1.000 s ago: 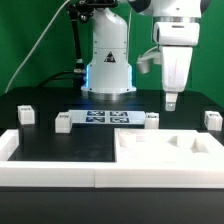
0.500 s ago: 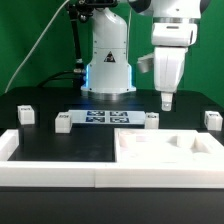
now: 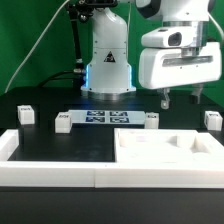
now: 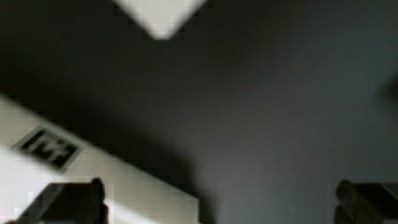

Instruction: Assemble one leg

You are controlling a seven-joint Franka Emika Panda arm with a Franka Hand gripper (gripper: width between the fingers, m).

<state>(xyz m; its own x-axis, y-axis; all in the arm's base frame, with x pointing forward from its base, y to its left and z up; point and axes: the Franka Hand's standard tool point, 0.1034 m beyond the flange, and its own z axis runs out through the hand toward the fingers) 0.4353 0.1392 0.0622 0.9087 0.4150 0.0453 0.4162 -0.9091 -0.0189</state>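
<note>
Several small white legs with tags stand on the black table: one at the far left (image 3: 27, 114), one beside the marker board (image 3: 63, 123), one (image 3: 152, 120) just below and left of my gripper, one at the far right (image 3: 212, 120). My gripper (image 3: 181, 100) hangs above the table behind the white panel (image 3: 170, 150), open and empty, with its fingers wide apart. In the wrist view the gripper (image 4: 221, 205) shows both fingertips (image 4: 71, 205) far apart over dark table. A blurred white piece with a tag (image 4: 45, 150) lies beside one finger; I cannot tell which part it is.
The marker board (image 3: 100, 119) lies flat at the table's middle. A long white bar (image 3: 50, 172) runs along the front edge. The robot base (image 3: 108, 60) stands behind. A blurred white corner (image 4: 160, 15) shows in the wrist view.
The gripper has turned about its vertical axis. It showed narrow side-on before and now shows broadside, with both fingers visible and spread. It stays at about the same height.
</note>
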